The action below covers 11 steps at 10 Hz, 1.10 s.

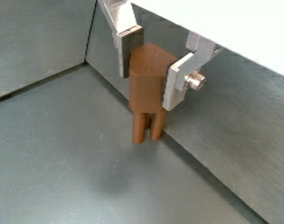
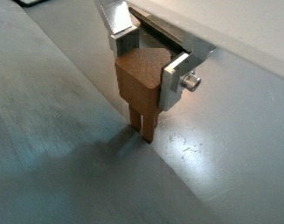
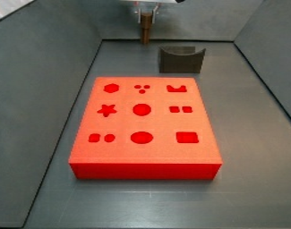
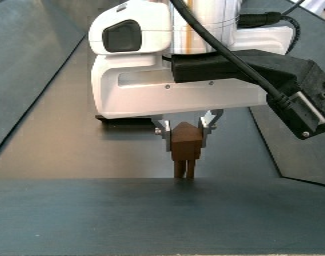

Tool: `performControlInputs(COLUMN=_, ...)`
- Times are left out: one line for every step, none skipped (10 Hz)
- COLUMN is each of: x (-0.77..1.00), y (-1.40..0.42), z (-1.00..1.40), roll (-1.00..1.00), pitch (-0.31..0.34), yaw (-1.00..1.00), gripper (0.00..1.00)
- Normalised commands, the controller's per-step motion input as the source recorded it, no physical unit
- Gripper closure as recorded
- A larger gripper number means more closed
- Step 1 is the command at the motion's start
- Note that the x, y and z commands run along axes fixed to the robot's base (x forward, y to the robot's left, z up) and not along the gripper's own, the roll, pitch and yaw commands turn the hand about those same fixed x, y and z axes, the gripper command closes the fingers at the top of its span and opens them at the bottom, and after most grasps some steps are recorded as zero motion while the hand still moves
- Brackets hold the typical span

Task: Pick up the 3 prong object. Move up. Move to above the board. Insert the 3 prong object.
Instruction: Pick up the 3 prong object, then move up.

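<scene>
- The tool (image 1: 154, 72) is clamped on the 3 prong object (image 1: 148, 96): in both wrist views its flat silver finger plates (image 2: 176, 77) press against the two sides of the brown piece's upper block.
- The 3 prong object (image 2: 138, 92) is a smooth, wood-coloured peg, blocky at the top and narrowing to slim prongs below; it hangs upright in the grasp.
- In a wrist view the prong tips sit at the matt grey floor (image 1: 74, 166), close to a brushed-metal wall; whether they touch it or clear it I cannot tell.
- In a side view the peg (image 4: 186, 149) shows under the arm's white housing, between the two fingers.
- The board (image 3: 144, 125) is a large flat rectangular slab, bright red-orange, its top cut with darker shapes: circles, a star, a hexagon, squares, three dots.
- Seen from the board, the tool (image 3: 147, 20) and peg (image 3: 145, 29) stand beyond its far edge, near the back wall.
- A dark grey U-shaped block (image 3: 180, 59) rests just past the board's far edge, beside the peg and apart from it.
</scene>
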Motion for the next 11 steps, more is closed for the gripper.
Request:
performControlInputs(x=0.0, y=0.0, z=0.0, roll=0.0, pitch=0.0, yaw=0.0, gripper=1.0)
performControlInputs(x=0.0, y=0.0, z=0.0, roll=0.0, pitch=0.0, yaw=0.0, gripper=1.0)
performControlInputs(x=0.0, y=0.0, z=0.0, roll=0.0, pitch=0.0, yaw=0.0, gripper=1.0)
performControlInputs(x=0.0, y=0.0, z=0.0, roll=0.0, pitch=0.0, yaw=0.0, gripper=1.0)
performControlInputs(x=0.0, y=0.0, z=0.0, roll=0.0, pitch=0.0, yaw=0.0, gripper=1.0)
performControlInputs(x=0.0, y=0.0, z=0.0, roll=0.0, pitch=0.0, yaw=0.0, gripper=1.0)
performControlInputs(x=0.0, y=0.0, z=0.0, roll=0.0, pitch=0.0, yaw=0.0, gripper=1.0)
performControlInputs(x=0.0, y=0.0, z=0.0, roll=0.0, pitch=0.0, yaw=0.0, gripper=1.0)
performControlInputs(x=0.0, y=0.0, z=0.0, roll=0.0, pitch=0.0, yaw=0.0, gripper=1.0)
performControlInputs(x=0.0, y=0.0, z=0.83, roll=0.0, pitch=0.0, yaw=0.0, gripper=1.0)
performControlInputs(x=-0.07, y=0.07, z=0.81, roll=0.0, pitch=0.021, yaw=0.03, gripper=1.0)
